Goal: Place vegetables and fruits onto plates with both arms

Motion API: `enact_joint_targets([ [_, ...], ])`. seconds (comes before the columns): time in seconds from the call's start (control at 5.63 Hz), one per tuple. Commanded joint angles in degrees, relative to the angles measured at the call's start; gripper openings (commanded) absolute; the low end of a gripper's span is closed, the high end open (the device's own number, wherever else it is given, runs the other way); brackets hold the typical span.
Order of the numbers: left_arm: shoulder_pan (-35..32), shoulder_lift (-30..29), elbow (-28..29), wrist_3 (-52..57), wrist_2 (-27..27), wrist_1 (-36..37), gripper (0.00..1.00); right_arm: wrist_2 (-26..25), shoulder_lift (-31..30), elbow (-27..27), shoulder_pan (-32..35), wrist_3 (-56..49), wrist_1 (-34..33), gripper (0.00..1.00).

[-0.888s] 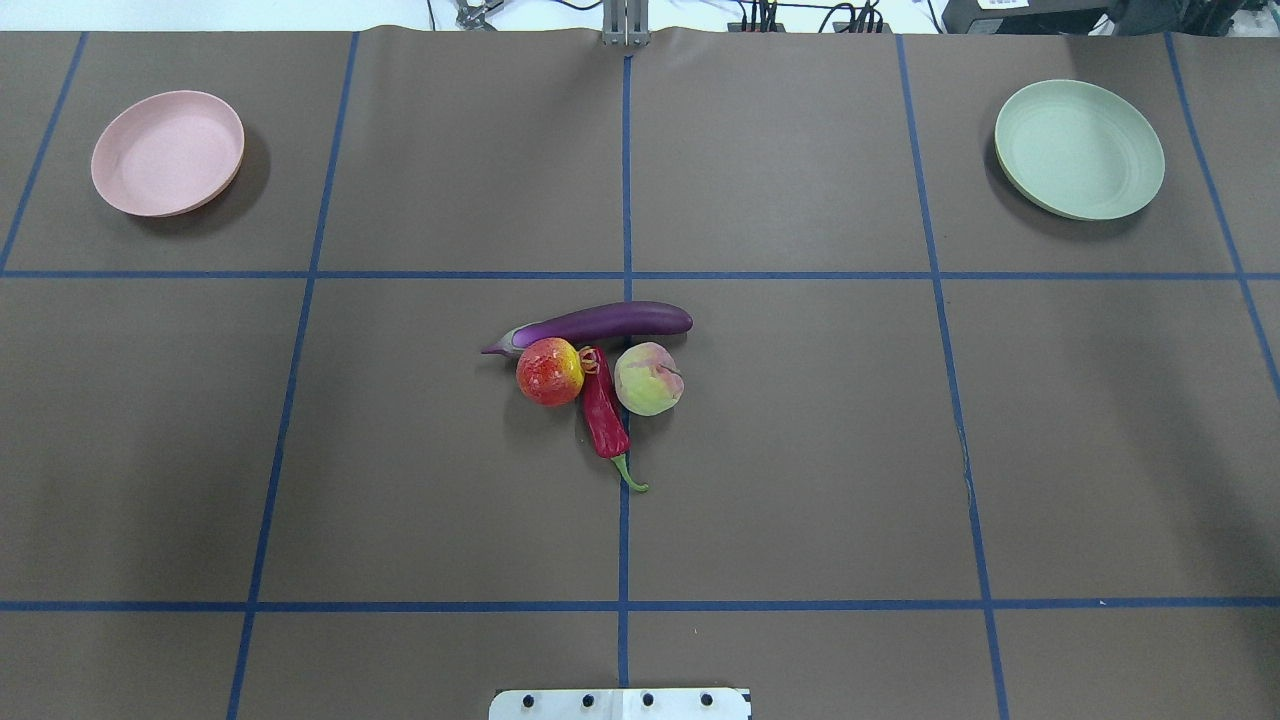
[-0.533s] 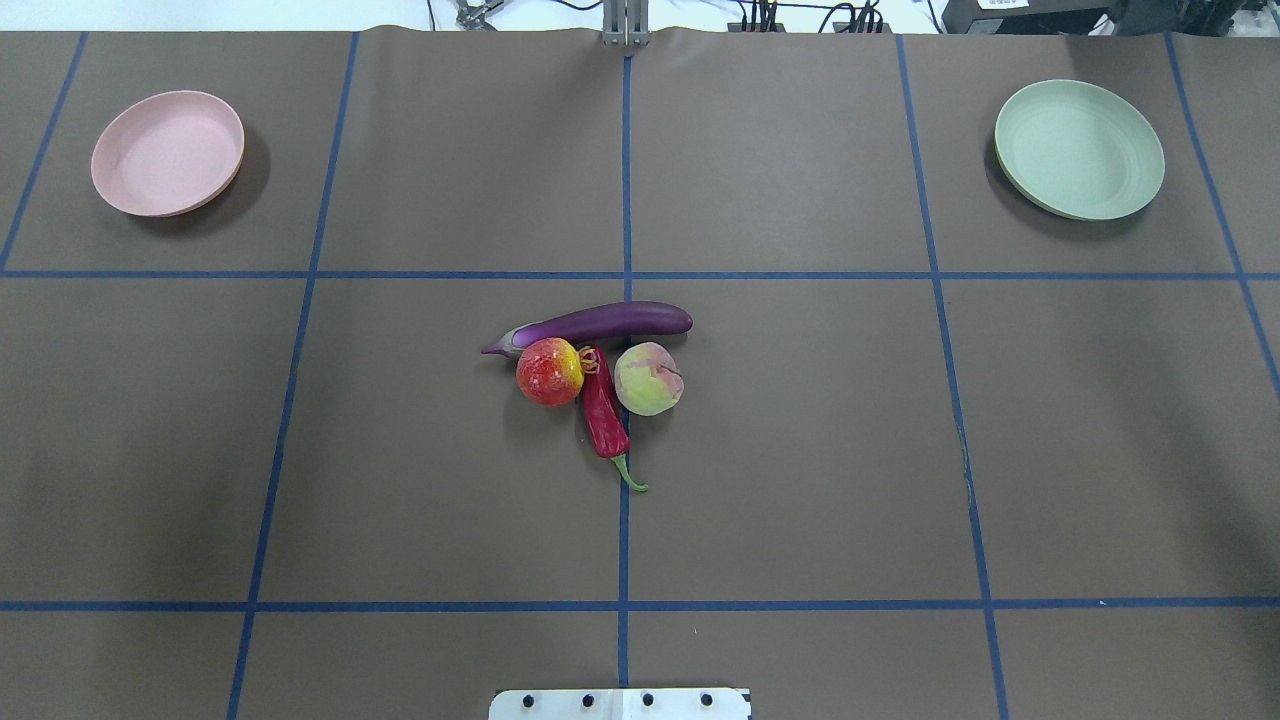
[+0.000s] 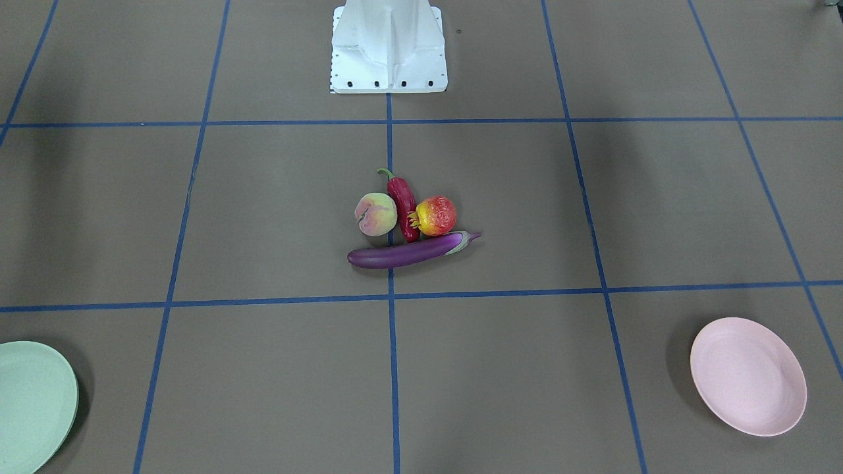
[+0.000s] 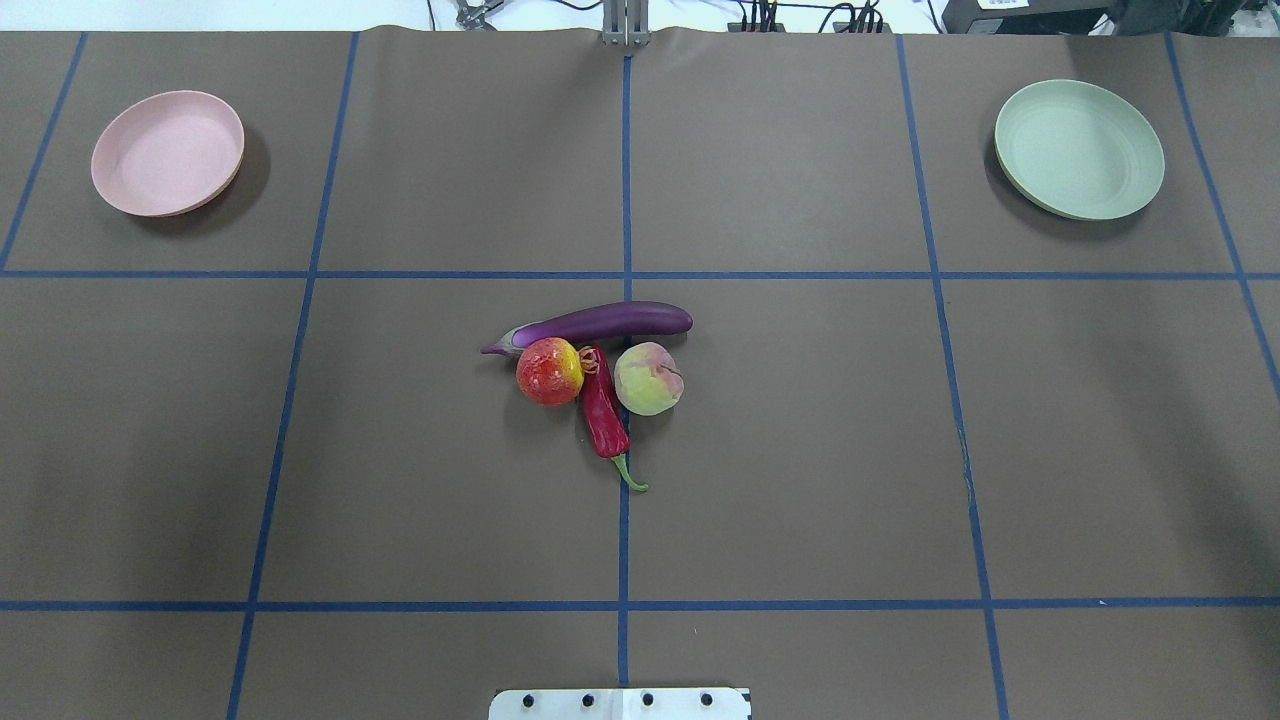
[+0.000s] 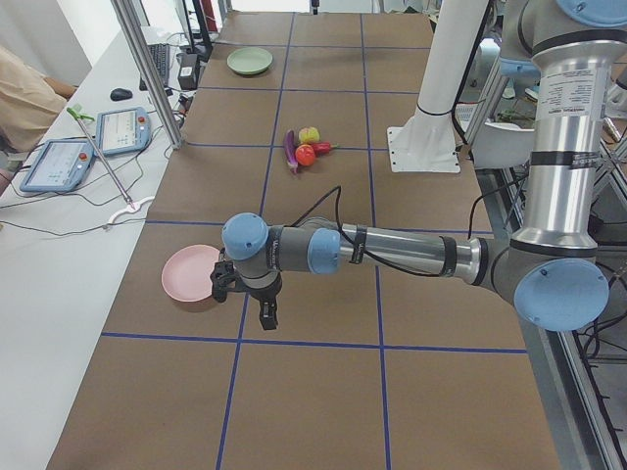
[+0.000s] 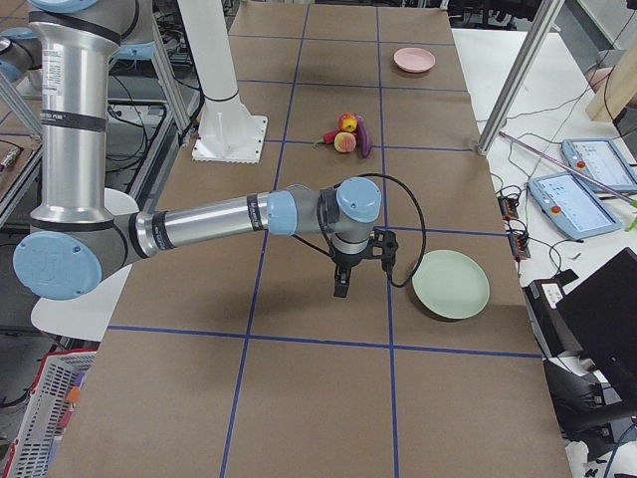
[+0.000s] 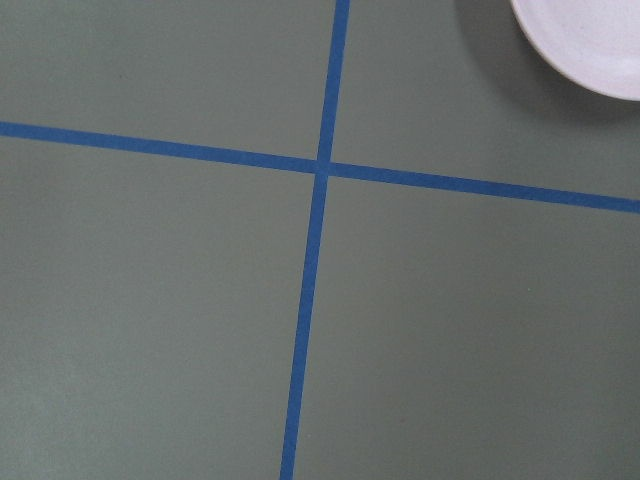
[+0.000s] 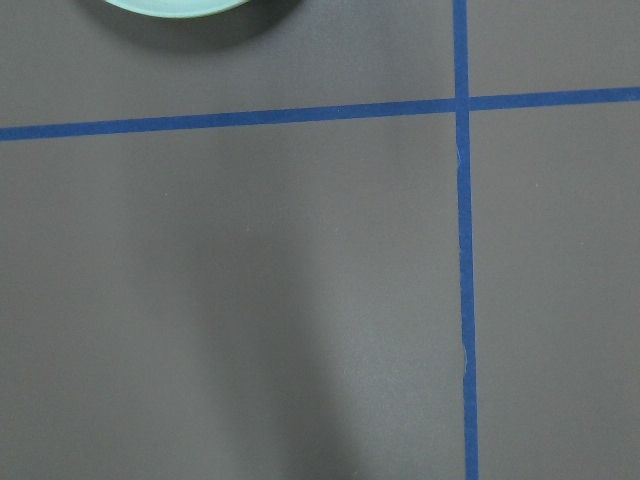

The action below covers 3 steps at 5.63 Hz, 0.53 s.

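Observation:
At the table's centre lie the purple eggplant (image 4: 600,323), the red-and-yellow pomegranate (image 4: 549,372), the red chili pepper (image 4: 603,408) and the pale peach (image 4: 648,378), all touching in one cluster. The pink plate (image 4: 167,152) sits far left and the mint green plate (image 4: 1078,148) far right, both bare. My left gripper (image 5: 265,311) hangs beside the pink plate (image 5: 191,272). Over by the green plate (image 6: 451,284) hangs my right gripper (image 6: 341,287). Both show only in the side views, and both are open.
The white base pedestal (image 3: 388,46) stands at the robot's edge of the table. Blue tape lines (image 4: 625,200) grid the brown cover. Two tablets (image 5: 59,162) and a person's sleeve (image 5: 24,98) are at a side bench, behind a metal post (image 5: 147,69).

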Motion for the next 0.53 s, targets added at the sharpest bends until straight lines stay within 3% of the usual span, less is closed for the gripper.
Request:
enact_joint_targets([
  [0.0, 0.09, 0.39, 0.79, -0.13, -0.4, -2.87, 1.0, 0.08, 1.02, -0.86, -0.01, 0.17, 0.01, 1.0],
  [0.36, 0.53, 0.21, 0.53, -0.66, -2.41, -3.49, 1.0, 3.48, 1.12, 0.09, -0.01, 0.43, 0.1, 1.0],
])
